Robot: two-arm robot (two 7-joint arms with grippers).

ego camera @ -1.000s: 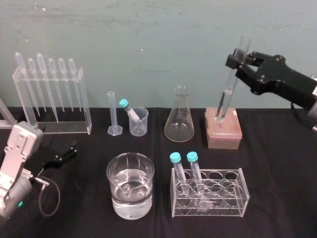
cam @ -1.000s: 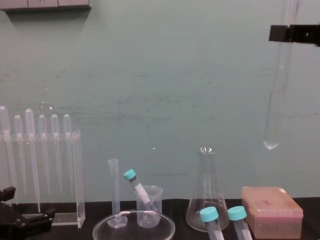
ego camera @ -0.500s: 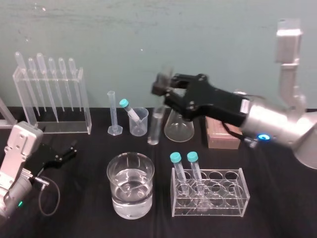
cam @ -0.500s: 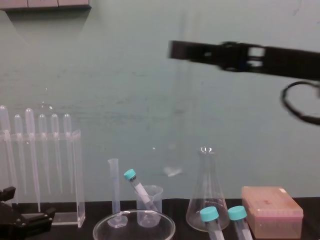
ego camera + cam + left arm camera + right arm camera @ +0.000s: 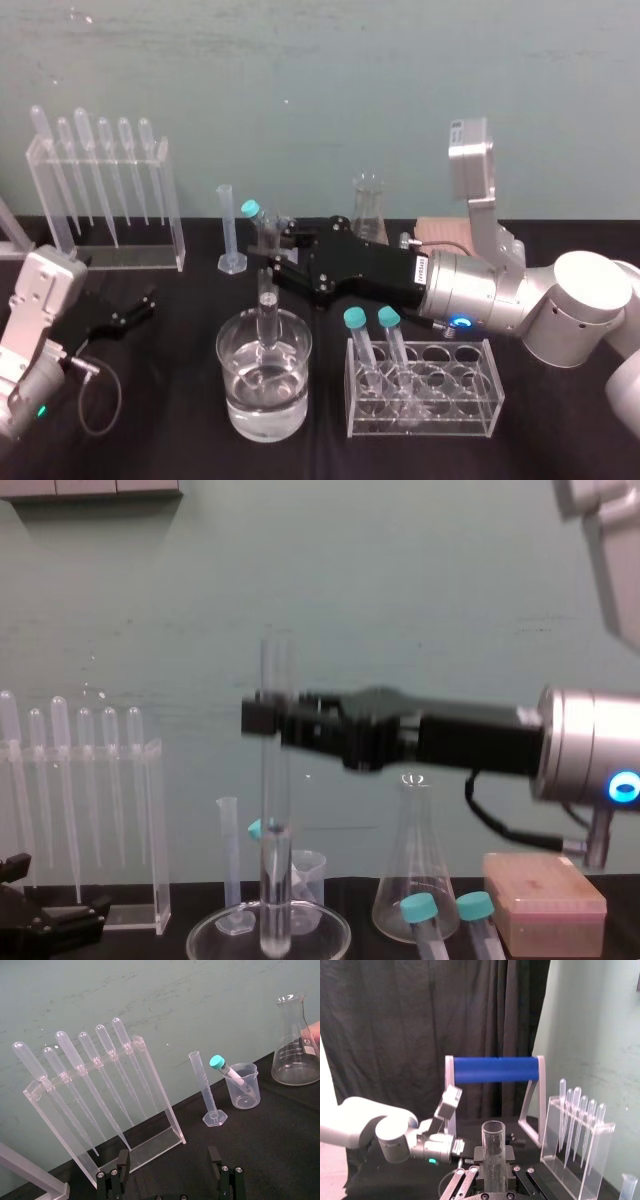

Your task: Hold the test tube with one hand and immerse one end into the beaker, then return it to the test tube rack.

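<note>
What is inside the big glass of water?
Water and the lower end of the test tube, held upright by the right gripper. Its tip is just inside the beaker's mouth, above the water, so it is not touching bottom.

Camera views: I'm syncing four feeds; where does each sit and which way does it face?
Head view: high, looking down on the table; right gripper holds the test tube in the beaker, left gripper parked open.
Chest view: low, facing the wall; right arm enters from the right.
Left wrist view: on the parked arm, facing the pipette stand; own fingers show.
Right wrist view: looks past the test tube toward the left arm.
Shared: all four show the pipette stand.
</note>
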